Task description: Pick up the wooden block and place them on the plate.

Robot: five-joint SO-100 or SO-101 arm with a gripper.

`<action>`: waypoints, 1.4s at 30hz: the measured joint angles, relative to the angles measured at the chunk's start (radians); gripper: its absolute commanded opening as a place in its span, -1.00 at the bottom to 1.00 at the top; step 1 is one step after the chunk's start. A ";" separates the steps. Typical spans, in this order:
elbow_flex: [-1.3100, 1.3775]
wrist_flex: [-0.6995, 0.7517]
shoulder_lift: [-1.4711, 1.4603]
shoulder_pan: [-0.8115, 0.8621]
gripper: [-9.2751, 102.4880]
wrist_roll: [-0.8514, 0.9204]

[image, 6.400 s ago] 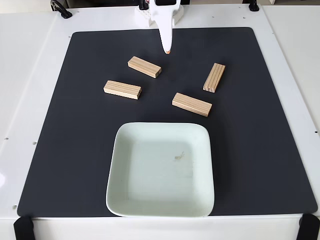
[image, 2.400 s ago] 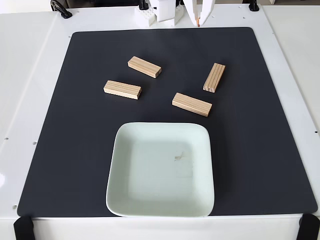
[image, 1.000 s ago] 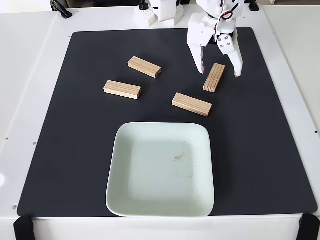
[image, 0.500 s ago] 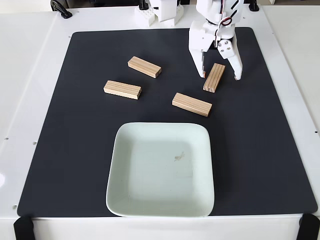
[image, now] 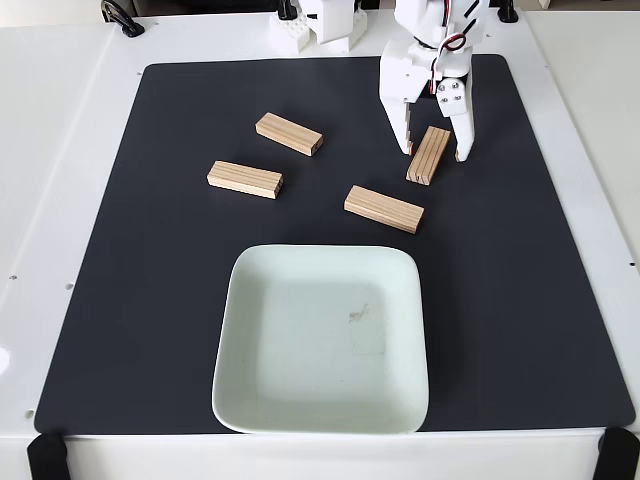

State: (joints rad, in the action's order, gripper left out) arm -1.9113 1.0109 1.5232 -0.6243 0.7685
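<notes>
Several light wooden blocks lie on the black mat in the fixed view: one at the upper middle (image: 289, 134), one at the left (image: 245, 180), one in the middle (image: 384, 209), and a grooved one at the right (image: 429, 157). My white gripper (image: 434, 153) stands open over the right grooved block, one finger on each side of its upper end, with small gaps left. The pale mint plate (image: 322, 415) sits at the front of the mat with nothing on it.
The black mat (image: 130, 300) covers most of the white table. The arm's white base (image: 325, 25) stands at the back edge. Black clamps sit at the table's front corners (image: 45, 455).
The gripper came down from the back onto the right grooved block and its fingers have narrowed around the block's upper end. The blocks and plate have not moved.
</notes>
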 measured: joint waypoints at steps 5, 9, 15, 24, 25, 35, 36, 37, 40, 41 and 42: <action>0.000 0.000 -0.003 0.002 -0.84 -0.002; 0.000 -0.002 -0.003 0.002 -0.82 -0.037; 0.002 -0.002 -0.002 0.002 -0.84 -0.083; -0.008 0.000 0.321 0.002 -0.85 -0.092; -0.014 0.000 0.370 0.002 -0.85 -0.092; 0.020 0.000 0.624 0.164 -0.85 -0.321; 0.048 0.000 0.604 0.189 -0.85 -0.360; 0.084 -0.005 0.571 0.218 -0.85 -0.403; 0.235 -0.025 0.411 0.293 -0.85 -0.509; 0.299 -0.029 0.344 0.314 -0.85 -0.528; 0.362 -0.032 0.276 0.328 -0.85 -0.537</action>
State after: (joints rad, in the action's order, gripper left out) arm -1.5493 0.9787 1.7994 -0.2961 0.2316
